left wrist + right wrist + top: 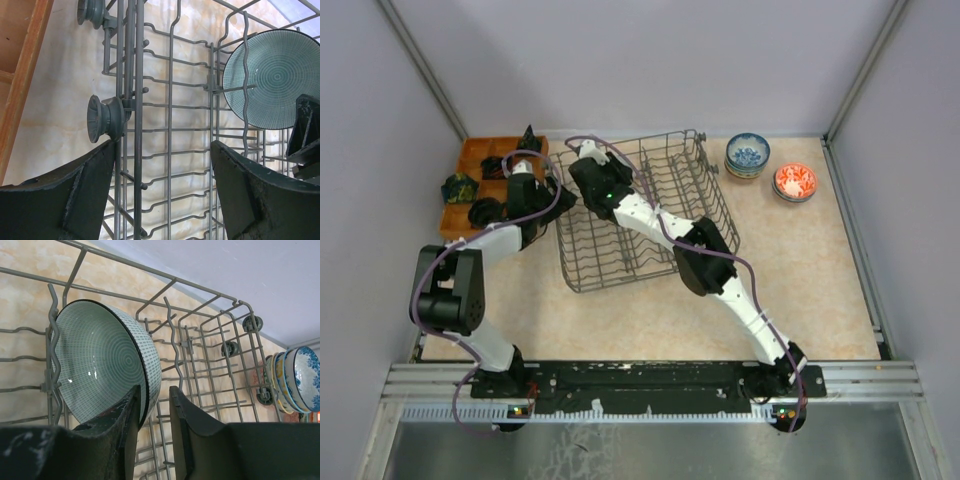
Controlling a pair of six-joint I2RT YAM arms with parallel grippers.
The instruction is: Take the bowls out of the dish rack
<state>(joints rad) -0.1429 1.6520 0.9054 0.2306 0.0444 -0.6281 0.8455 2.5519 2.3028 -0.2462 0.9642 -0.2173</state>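
One dish rack, mid-table. One orange tray left of rack. Two bowl piles right of rack: blue-top pile, red-top pile. One pale green bowl on edge inside rack, far-left corner. Left gripper at rack's left side, jaws wide apart, holding nothing. Right gripper inside rack, jaws either side of bowl rim; can't tell if squeezing.
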